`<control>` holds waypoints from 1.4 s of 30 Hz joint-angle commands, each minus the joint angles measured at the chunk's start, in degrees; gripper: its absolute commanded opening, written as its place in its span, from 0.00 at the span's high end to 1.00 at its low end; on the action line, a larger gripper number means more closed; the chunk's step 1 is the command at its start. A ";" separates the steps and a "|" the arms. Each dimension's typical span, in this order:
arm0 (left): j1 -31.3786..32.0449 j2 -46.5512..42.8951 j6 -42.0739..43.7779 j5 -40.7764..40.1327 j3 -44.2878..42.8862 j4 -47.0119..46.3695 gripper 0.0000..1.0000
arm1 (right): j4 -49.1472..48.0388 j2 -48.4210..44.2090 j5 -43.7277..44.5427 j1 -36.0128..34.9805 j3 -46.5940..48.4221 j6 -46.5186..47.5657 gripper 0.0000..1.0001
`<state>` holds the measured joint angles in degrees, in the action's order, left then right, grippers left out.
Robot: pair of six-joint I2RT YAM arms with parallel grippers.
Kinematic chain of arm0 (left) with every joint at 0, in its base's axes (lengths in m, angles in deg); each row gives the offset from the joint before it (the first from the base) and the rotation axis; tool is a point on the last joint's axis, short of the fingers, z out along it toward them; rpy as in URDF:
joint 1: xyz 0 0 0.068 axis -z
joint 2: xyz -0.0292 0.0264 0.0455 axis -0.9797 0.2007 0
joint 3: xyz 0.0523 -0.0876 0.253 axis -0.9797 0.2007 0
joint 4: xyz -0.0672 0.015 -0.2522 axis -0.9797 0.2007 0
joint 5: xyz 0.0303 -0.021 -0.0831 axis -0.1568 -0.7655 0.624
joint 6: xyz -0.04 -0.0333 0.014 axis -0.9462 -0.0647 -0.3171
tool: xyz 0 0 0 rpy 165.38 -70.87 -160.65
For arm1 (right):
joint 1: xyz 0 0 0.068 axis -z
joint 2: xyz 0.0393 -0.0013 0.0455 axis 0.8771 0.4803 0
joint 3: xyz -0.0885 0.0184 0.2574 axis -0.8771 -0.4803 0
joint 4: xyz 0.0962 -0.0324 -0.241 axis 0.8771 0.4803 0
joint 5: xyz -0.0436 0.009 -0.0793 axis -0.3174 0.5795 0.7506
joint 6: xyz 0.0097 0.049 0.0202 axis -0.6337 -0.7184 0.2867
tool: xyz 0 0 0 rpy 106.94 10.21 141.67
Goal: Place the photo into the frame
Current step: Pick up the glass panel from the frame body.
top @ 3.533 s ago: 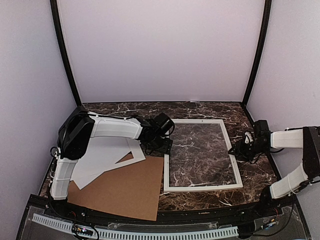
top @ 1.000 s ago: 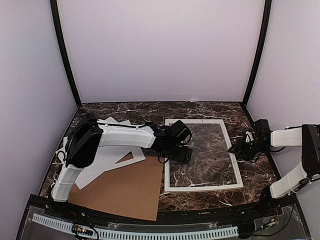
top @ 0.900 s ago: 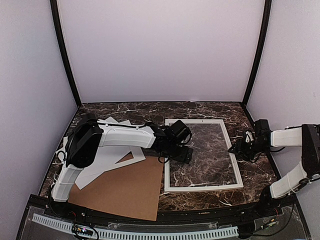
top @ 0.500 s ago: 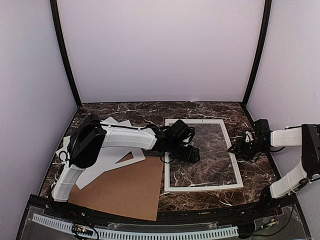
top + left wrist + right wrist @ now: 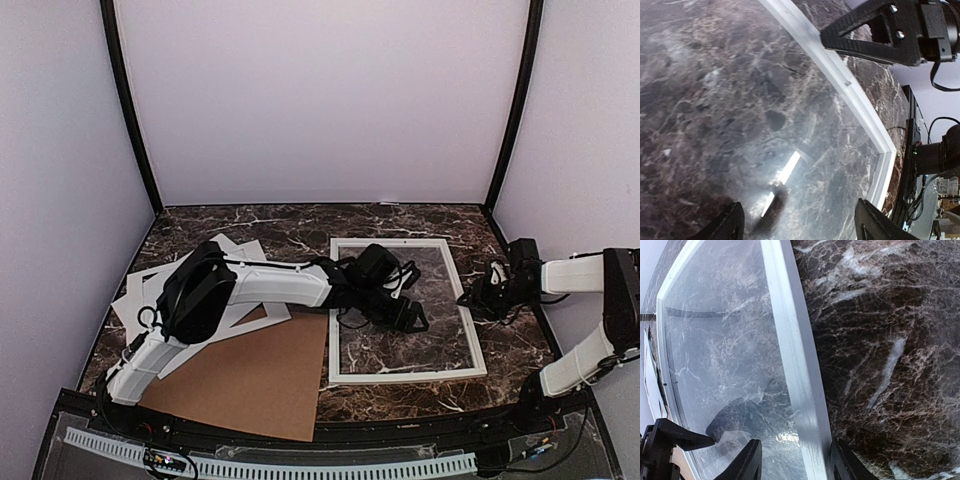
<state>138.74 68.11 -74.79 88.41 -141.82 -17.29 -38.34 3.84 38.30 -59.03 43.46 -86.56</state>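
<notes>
Left claw (image 5: 799,220) is spread wide with nothing between its fingers, and it hangs low over the see-through pane (image 5: 765,100) of the frame (image 5: 407,377). Its own dark reflection sits on the glass right beneath it. Whether the tips actually touch the pane, I can't call.

Straight ahead of that claw, across the glass, runs the frame's white right-hand rail, and the right claw (image 5: 795,455) is on it. Its fingers are partway apart and straddle the rail, one on the glass side, one on the marble side. The inner finger (image 5: 747,460) shows a strip of glass between itself and the rail. The outer one sits right at the rail's outer edge, and contact there is too close to judge. So that claw is not clamped on anything.

The frame lies flat on the dark marble bench (image 5: 250,225), under the left claw and inward of the right one. The left arm reaches in across the frame's left rail.

Back behind the left claw, along its arm, white sheets (image 5: 150,290) lie fanned and overlapping. Nearer that arm's base is a brown cardboard sheet (image 5: 250,385), its right edge just beside the frame's left rail.
</notes>
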 commanded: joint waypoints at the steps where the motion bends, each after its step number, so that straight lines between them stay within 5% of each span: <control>1: 1.06 2.68 1.76 8.34 -2.28 0.11 0.22 | -0.23 -0.90 0.08 0.25 0.13 0.12 0.56; 9: 1.48 0.65 6.25 8.47 -4.77 1.23 0.22 | 2.66 -1.31 4.56 0.22 1.17 1.73 0.79; 16: 1.41 -3.22 9.49 -1.42 -4.00 6.66 0.22 | 4.00 -2.01 8.16 1.09 2.27 1.96 0.89; 18: 1.34 -4.45 9.91 -4.67 -3.09 7.86 0.22 | 4.30 -2.48 8.75 1.77 2.32 2.08 1.00; 26: 0.21 -9.57 8.28 -15.73 1.61 11.50 0.20 | 3.68 -4.93 6.57 3.10 2.50 2.50 1.00; 32: -0.45 -10.08 6.34 -24.74 2.24 17.16 0.12 | 2.33 -4.94 2.72 2.93 2.42 2.69 0.69; 42: -0.46 -10.18 3.04 -33.42 4.87 20.70 0.09 | -0.68 -1.00 -0.73 2.68 2.02 2.57 0.49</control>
<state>138.30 61.33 -69.72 59.56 -138.41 0.20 -36.27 1.18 40.38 -56.26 44.64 -83.89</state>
